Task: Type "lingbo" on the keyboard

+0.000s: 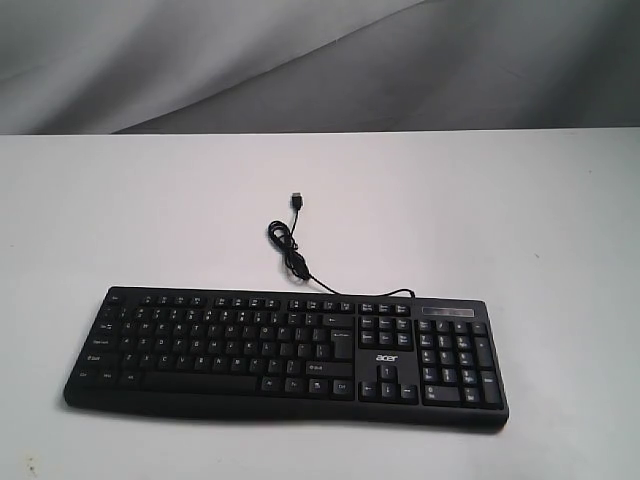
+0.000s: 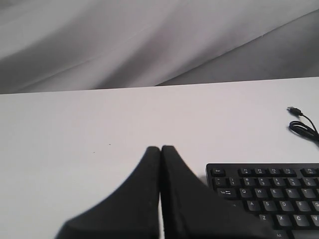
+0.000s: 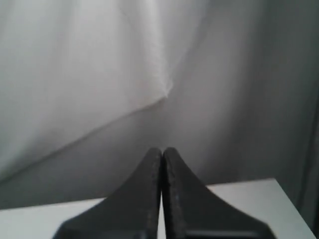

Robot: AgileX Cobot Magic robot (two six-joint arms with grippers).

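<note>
When read from the left, starts with the left pincer (image 2: 160,148): clenched, dark fingers (image 2: 139,199) pressed flat together with nothing between, hanging above the white worktop (image 2: 75,139). Finds the keyboard (image 1: 285,350) close by, its Esc corner off to one side of the fingertips, near but apart, untouched. Lies flat on the worktop in the exterior view, toward the near edge, long side running across: letter block at left, arrow cluster next, number pad at right. Shows white legends on black keys, too small to read in the exterior view; in the left wrist view, legible as Esc, Tab, Q, W, E, R and the rows below. Carries a small white "acer" logo (image 1: 386,358) just above the arrow keys. Trails a thin black cable (image 1: 300,265) from the back edge, bunched in a loose loop and ending in a USB plug (image 1: 298,198) lying free on the worktop. Ends with the right pincer (image 3: 162,149), likewise clenched on nothing, pointed over a worktop corner toward grey draped cloth (image 3: 75,74).
</note>
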